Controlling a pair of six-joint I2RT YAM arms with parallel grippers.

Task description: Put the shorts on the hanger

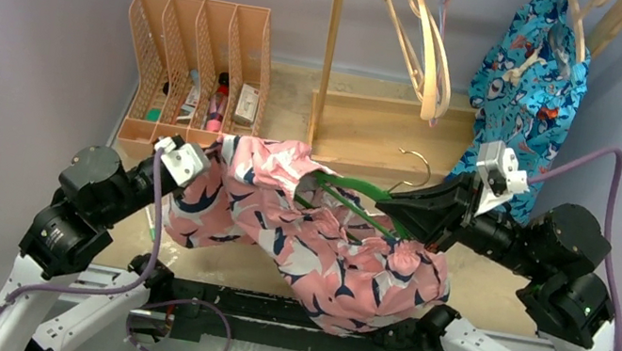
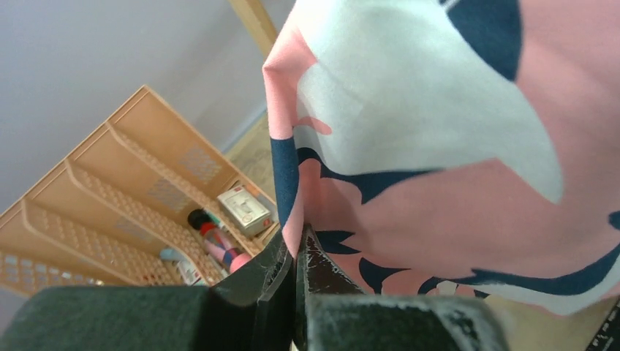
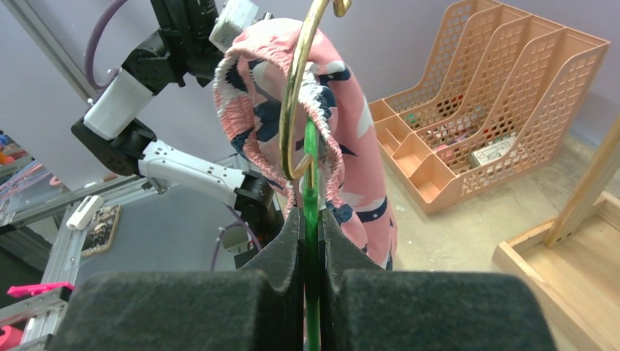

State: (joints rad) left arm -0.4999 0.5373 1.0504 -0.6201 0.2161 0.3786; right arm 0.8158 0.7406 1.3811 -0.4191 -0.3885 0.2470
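The shorts [image 1: 315, 243] hang bunched around the green hanger [image 3: 311, 175], with the elastic waistband looped over it just beyond the right gripper [image 3: 311, 219], whose jaws clamp the hanger below its hook. The left gripper [image 2: 296, 252] has its jaws pinched shut on a fabric edge. Threading seems underway. Next, the left jaws should probably draw the waistband along the hanger, away from the right jaws.

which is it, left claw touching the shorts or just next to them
Touching. The left wrist view shows the left claw with its jaws shut on a folded edge of the shorts, the pink fabric pinched between them with no gap.
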